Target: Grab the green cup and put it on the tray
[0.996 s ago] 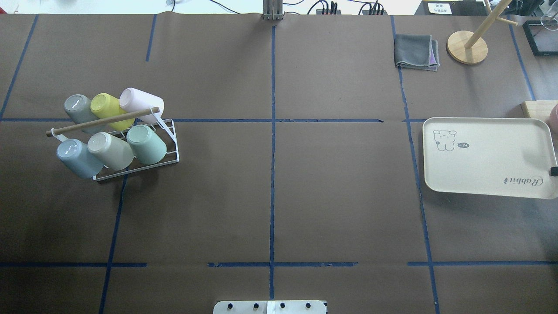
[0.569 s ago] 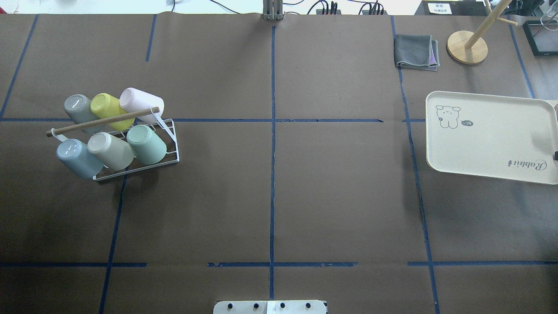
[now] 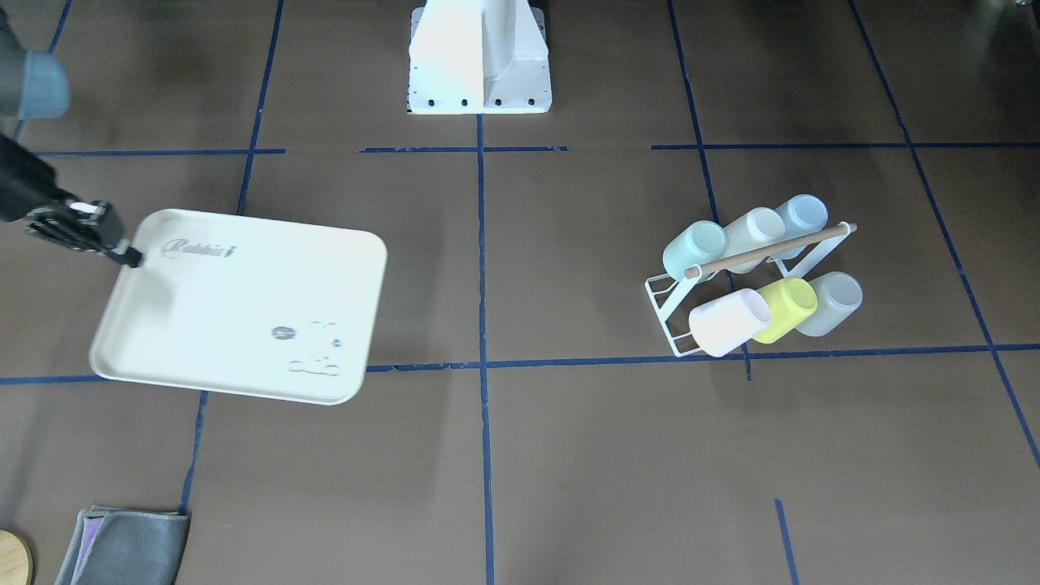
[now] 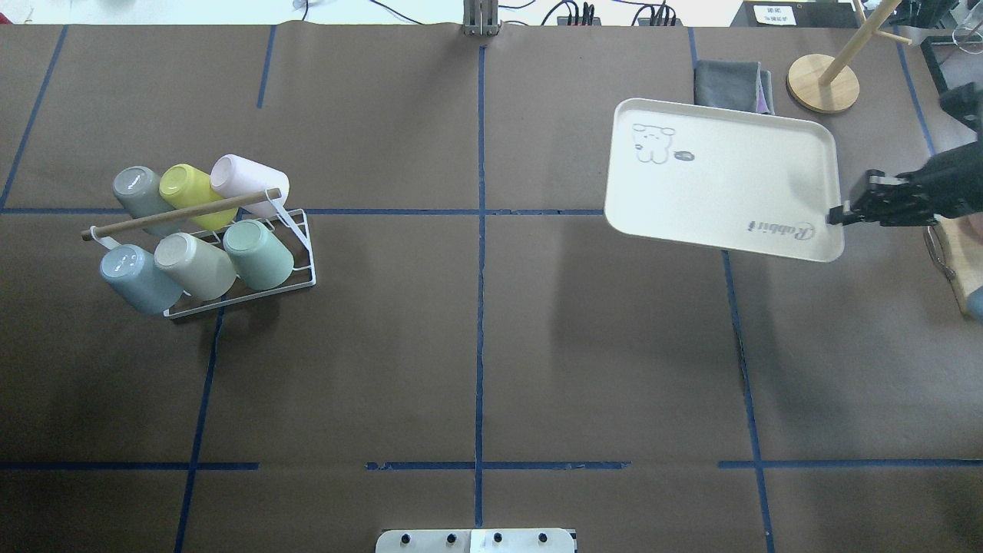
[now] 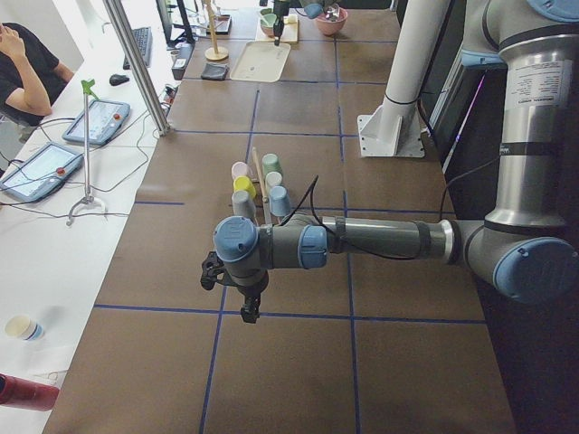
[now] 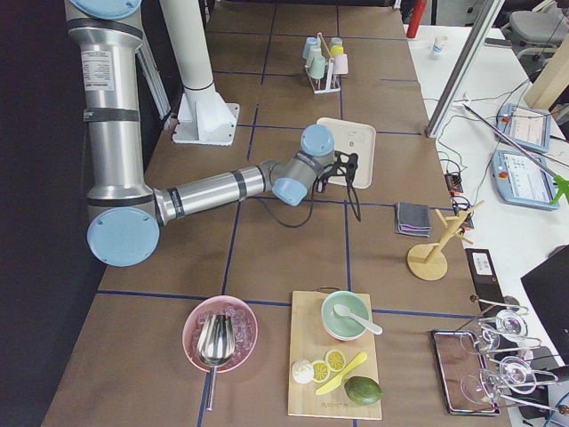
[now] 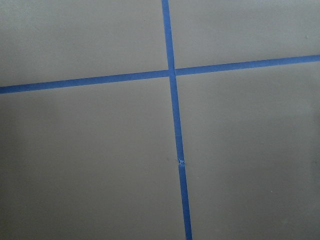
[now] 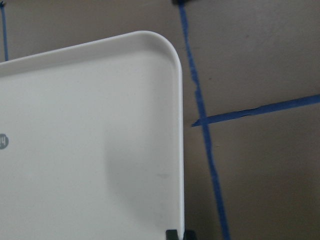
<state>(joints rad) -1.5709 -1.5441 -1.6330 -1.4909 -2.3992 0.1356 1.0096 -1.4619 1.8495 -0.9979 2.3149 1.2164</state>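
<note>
R gripper clamped on rim of 1 tray, held aloft, now farther inboard than 0.6 s ago. Far across: 1 green cup, 5 other cups, 1 rack. L gripper: can't tell.

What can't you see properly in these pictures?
- Left pincer: it shows only in the exterior left view, tiny and dark.
- Green cup: its inside is hidden in every view, because its open end points down into the rack.
- Gray cloth: the tray covers part of it in the overhead view.
- Right pincer: the bottom edge of the right wrist view cuts off its fingertips.
</note>
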